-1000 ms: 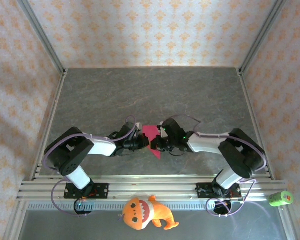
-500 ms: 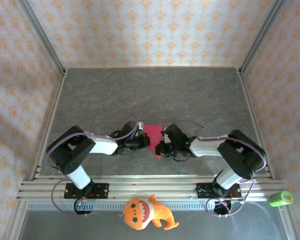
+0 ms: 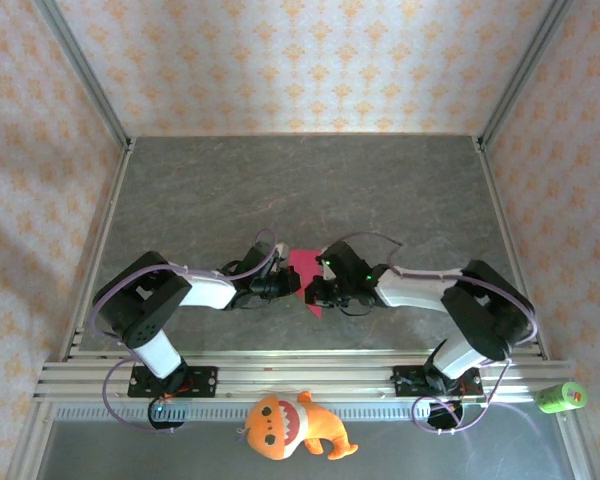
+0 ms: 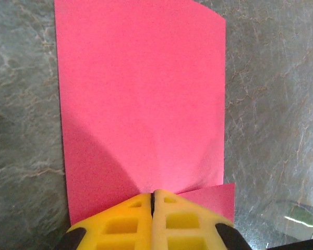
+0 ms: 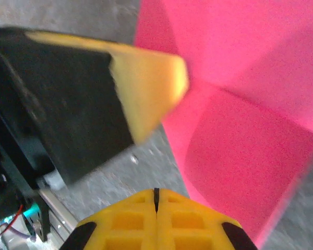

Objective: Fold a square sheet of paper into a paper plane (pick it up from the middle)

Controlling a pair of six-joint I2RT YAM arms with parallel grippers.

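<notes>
The square sheet of paper (image 3: 302, 264) is magenta-pink and lies folded into a narrower rectangle (image 4: 141, 94) on the grey table between the two arms. A lower layer peeks out at its near right corner. My left gripper (image 3: 292, 287) (image 4: 153, 195) is shut on the paper's near edge, and soft creases fan out from the tips. In the right wrist view, the left gripper's yellow fingertip (image 5: 151, 88) meets the paper (image 5: 240, 130) where the creases converge. My right gripper (image 3: 316, 292) (image 5: 156, 192) is shut on nothing, just off the sheet's edge over bare table.
An orange plush toy (image 3: 290, 425) lies in front of the aluminium rail (image 3: 300, 372) that carries the arm bases. A green cylinder (image 3: 561, 397) rests at the rail's right end. Patterned walls enclose the grey table (image 3: 300, 190) on three sides.
The right gripper drew back from the sheet half a second ago and has come back over it to its near left edge. The left gripper and paper have barely moved.
</notes>
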